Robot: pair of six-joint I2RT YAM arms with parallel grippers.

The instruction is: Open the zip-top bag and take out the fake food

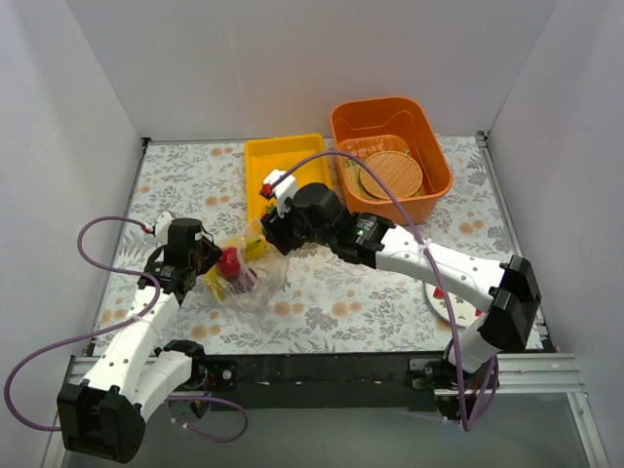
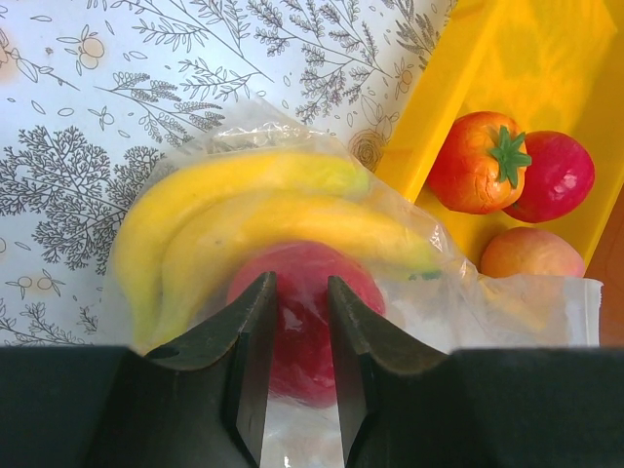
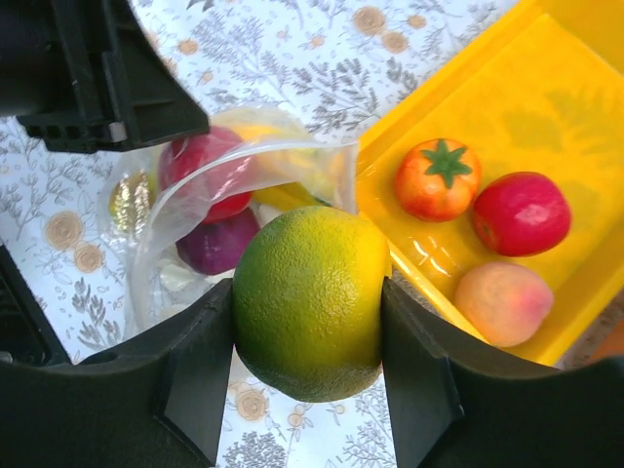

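The zip-top bag (image 1: pixel 246 283) lies crumpled on the desk (image 1: pixel 361 288), toward the left side and just beside the near end of the yellow tray (image 1: pixel 292 156). In the right wrist view you see its mouth standing open as a clear arch. Inside it you can see a bunch of bananas (image 2: pixel 244 195), a red piece (image 2: pixel 304 283) and a purple piece (image 3: pixel 219 244). Your left hand (image 2: pixel 300 288) is at the left end of the bag. Its fingers (image 2: pixel 255 331) stand narrow, with a thin gap where the film and the red piece show. You cannot tell whether they really pinch the film. Your right hand (image 3: pixel 307 312) is above the place where the bag meets the tray, and it holds a green citrus (image 3: pixel 307 283) firmly between both fingers, clear of the bag mouth. Three pieces lie already in the tray, close together: a tomato (image 3: pixel 439 180) with a green stalk, a red fruit (image 3: pixel 522 213) touching it, and a peach (image 3: pixel 502 302) just near of them. To the right of the tray, at the far edge of the desk, stands an orange basket (image 1: pixel 434 180) with a round woven disc (image 1: pixel 392 174) inside. A white plate (image 1: pixel 450 307) lies at the near right, partly hidden under the right arm.
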